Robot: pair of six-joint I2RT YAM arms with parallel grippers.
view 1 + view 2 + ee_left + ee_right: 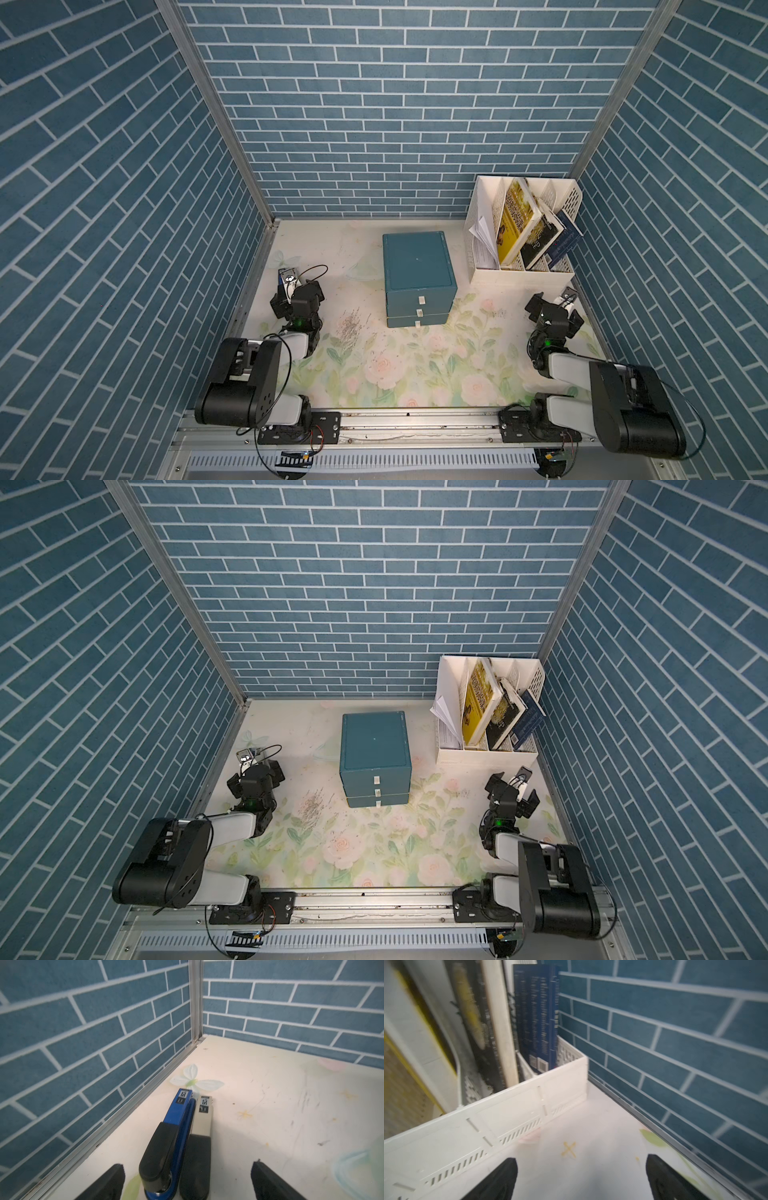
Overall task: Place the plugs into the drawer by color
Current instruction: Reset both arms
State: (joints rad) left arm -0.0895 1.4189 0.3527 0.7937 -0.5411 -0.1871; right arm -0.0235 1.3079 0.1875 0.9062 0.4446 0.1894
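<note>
Teal plastic, the drawer point(417, 266) stands at mid-frame in both top views on the floral table point(407, 374), its three fronts shut and their white tabs facing the lower edge. A white rack point(519, 276) of books point(517, 220) stands just to its right, against the back wall. The left gripper point(297, 291) sits at the left of the frame by the side wall, and the right gripper point(555, 309) at the right, just below the rack. Both are well apart from the drawer. In the left wrist view the left gripper point(188, 1165) has its jaws spread wide and holds nothing, with a black finger in each lower corner. Between them, at lower centre, a blue stapler point(178, 1111) and a beige stapler point(204, 1118) lie side by side, touching and clear of both fingers. Their noses point up the frame toward the wall corner. In the right wrist view the right gripper point(581, 1160) is likewise spread wide and empty over bare table. The rack point(508, 1113) crosses the left half of the frame, with blurred books point(537, 1022) above it.
</note>
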